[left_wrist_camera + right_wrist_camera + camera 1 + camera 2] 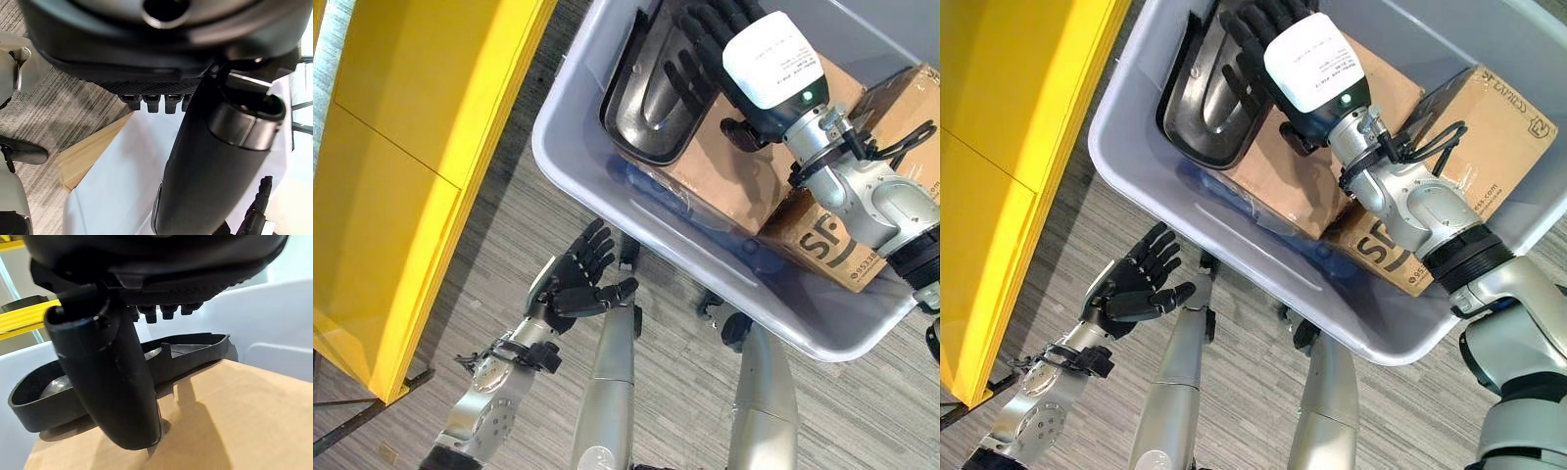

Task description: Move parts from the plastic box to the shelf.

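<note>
The right hand [1273, 39] reaches into the plastic box [1234, 240], its straight fingers spread over a black molded part [1197, 108] that lies on a cardboard box [1283, 181]. The left hand [576, 279] hangs open above the floor beside the yellow shelf [401, 176].

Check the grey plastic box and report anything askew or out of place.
The black moulded plastic part lies tilted, propped on a brown cardboard carton against the grey plastic box's wall. The right hand reaches over it. Nothing looks spilled or damaged.
</note>
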Tool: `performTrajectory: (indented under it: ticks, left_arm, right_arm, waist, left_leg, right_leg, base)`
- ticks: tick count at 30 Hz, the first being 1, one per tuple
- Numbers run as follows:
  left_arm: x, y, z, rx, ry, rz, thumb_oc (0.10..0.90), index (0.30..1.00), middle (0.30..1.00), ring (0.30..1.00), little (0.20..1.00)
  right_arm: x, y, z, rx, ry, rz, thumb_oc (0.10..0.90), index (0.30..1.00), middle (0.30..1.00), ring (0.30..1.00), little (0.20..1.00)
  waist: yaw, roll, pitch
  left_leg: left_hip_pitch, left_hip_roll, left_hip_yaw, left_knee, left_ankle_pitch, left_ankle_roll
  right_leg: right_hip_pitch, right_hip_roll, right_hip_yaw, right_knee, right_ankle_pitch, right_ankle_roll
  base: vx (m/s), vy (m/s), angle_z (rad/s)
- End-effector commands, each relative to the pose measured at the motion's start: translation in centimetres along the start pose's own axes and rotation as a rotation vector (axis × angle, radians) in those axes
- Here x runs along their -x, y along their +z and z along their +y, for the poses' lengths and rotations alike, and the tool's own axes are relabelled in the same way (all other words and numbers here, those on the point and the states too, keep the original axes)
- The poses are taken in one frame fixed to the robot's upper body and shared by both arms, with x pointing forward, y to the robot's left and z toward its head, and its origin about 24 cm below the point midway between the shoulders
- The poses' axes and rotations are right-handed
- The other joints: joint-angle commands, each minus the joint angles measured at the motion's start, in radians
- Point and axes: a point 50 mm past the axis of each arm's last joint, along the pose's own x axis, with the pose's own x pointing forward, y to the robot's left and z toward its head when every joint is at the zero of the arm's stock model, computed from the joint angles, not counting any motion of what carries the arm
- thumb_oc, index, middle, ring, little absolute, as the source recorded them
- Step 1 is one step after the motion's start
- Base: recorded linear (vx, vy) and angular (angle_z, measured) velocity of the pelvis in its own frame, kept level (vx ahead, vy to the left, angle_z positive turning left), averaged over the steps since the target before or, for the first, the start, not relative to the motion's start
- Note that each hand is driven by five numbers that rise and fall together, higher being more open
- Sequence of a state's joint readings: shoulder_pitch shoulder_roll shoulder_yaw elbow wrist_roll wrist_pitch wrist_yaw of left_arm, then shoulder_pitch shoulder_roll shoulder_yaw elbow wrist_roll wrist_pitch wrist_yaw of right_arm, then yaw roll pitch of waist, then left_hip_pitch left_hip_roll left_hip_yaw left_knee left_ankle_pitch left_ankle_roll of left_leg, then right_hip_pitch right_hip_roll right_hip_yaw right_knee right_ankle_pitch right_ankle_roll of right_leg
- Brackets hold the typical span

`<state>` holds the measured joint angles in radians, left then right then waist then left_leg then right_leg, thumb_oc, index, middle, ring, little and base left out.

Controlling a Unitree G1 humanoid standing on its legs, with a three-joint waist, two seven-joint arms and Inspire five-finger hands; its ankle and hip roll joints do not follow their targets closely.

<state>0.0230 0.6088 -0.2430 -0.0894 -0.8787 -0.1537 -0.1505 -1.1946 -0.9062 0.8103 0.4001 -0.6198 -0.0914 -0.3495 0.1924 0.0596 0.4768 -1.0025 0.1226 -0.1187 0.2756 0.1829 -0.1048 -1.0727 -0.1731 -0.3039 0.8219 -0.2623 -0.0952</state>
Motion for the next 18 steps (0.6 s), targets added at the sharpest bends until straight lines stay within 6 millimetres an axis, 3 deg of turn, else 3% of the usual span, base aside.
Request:
performTrajectory:
  ticks: [1, 8, 18]
  left_arm:
    - [-0.8, 2.0, -2.1, -0.01, -0.085, -0.14, 0.9, 1.0, 1.0, 1.0, 1.0]
    - [-0.7, 2.0, -2.0, -0.016, -0.078, -0.138, 0.9, 1.0, 1.0, 1.0, 1.0]
    - [-0.5, 2.0, -1.9, -0.02, -0.083, -0.134, 0.9, 1.0, 1.0, 1.0, 1.0]
  right_arm:
    - [3.0, -7.5, 2.0, 0.236, 0.242, 0.352, 0.9, 1.0, 1.0, 1.0, 1.0]
    - [3.6, -7.9, 2.5, 0.239, 0.298, 0.355, 0.9, 1.0, 1.0, 1.0, 1.0]
    - [4.1, -7.9, 3.1, 0.391, 0.43, 0.287, 0.9, 1.0, 1.0, 1.0, 1.0]
  waist:
    - [0.049, 0.049, 0.043]
    - [0.041, 0.05, 0.043]
    - [0.041, 0.048, 0.043]
  left_leg:
    - [-0.026, -0.004, 0.019, -0.026, 0.013, 0.024]
    - [-0.059, -0.008, 0.014, 0.001, 0.004, 0.025]
    - [-0.084, -0.008, 0.011, 0.014, 0.002, 0.025]
  right_leg:
    - [0.011, 0.039, 0.036, 0.061, -0.019, 0.073]
    - [-0.025, 0.038, 0.049, 0.062, -0.011, 0.074]
    - [-0.043, 0.038, 0.048, 0.051, -0.002, 0.076]
  base:
    - [0.0, 0.015, -0.03]
    - [0.0, 0.003, -0.01]
    - [0.0, 0.0, 0.0]
